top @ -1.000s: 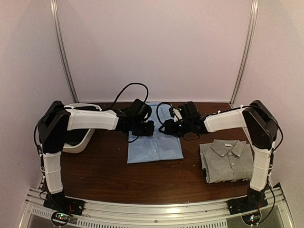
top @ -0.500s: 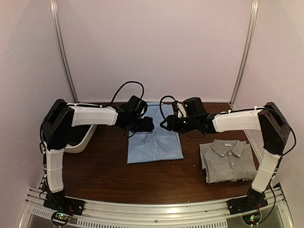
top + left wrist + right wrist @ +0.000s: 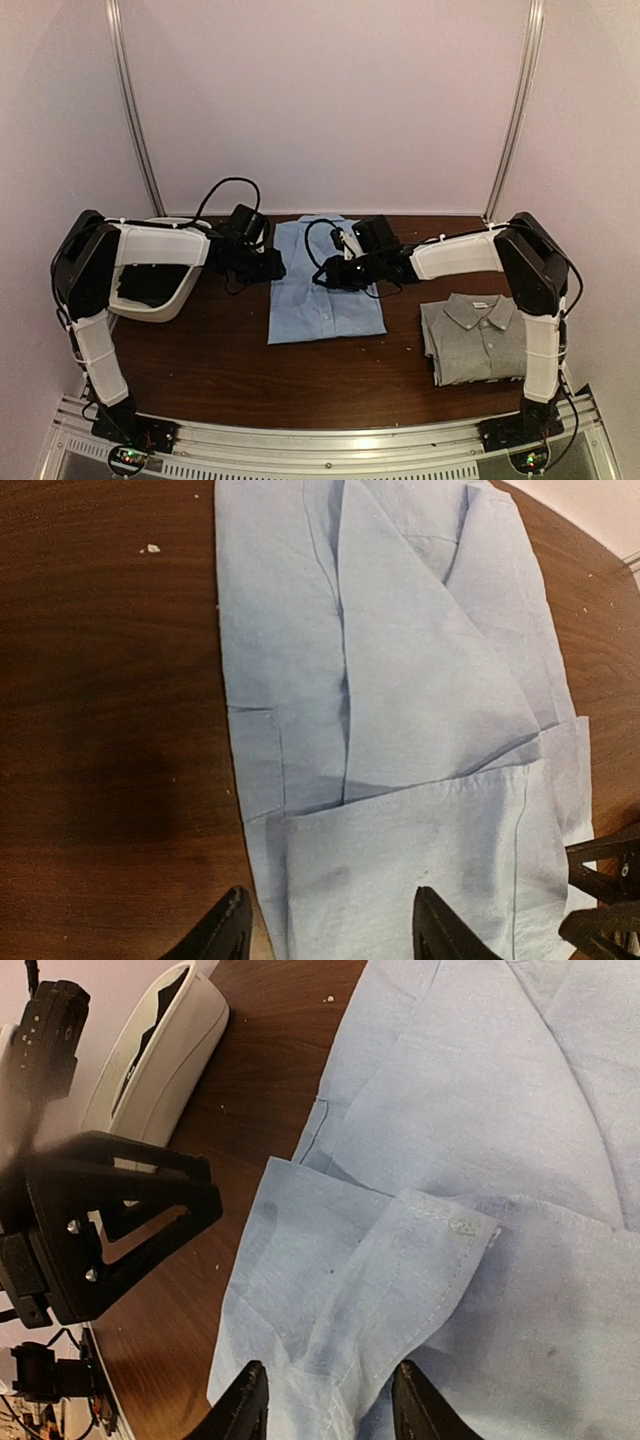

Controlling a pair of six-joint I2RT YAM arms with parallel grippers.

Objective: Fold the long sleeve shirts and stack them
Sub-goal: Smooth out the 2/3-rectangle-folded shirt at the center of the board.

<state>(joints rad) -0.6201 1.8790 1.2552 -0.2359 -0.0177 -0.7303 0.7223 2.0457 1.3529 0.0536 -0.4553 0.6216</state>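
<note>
The light blue shirt [image 3: 326, 290] lies folded flat at the table's middle back, with a sleeve folded across it. Its cuff with a button [image 3: 455, 1226] shows in the right wrist view. My left gripper [image 3: 268, 266] is open and empty over the shirt's left edge [image 3: 250, 780], one fingertip [image 3: 235, 925] above the table, the other above cloth. My right gripper [image 3: 326, 273] is open and empty above the folded sleeve [image 3: 330, 1360]. The grey shirt [image 3: 480, 338] lies folded at the right front.
A white bin [image 3: 158, 290] holding something dark stands at the table's left, close to the left arm; it also shows in the right wrist view [image 3: 165, 1045]. The two grippers are close together over the blue shirt. Walls and two metal rails enclose the back.
Both grippers have moved left. The left one went from over the blue shirt to its left edge. The right one moved only a little, staying over the shirt's middle.
</note>
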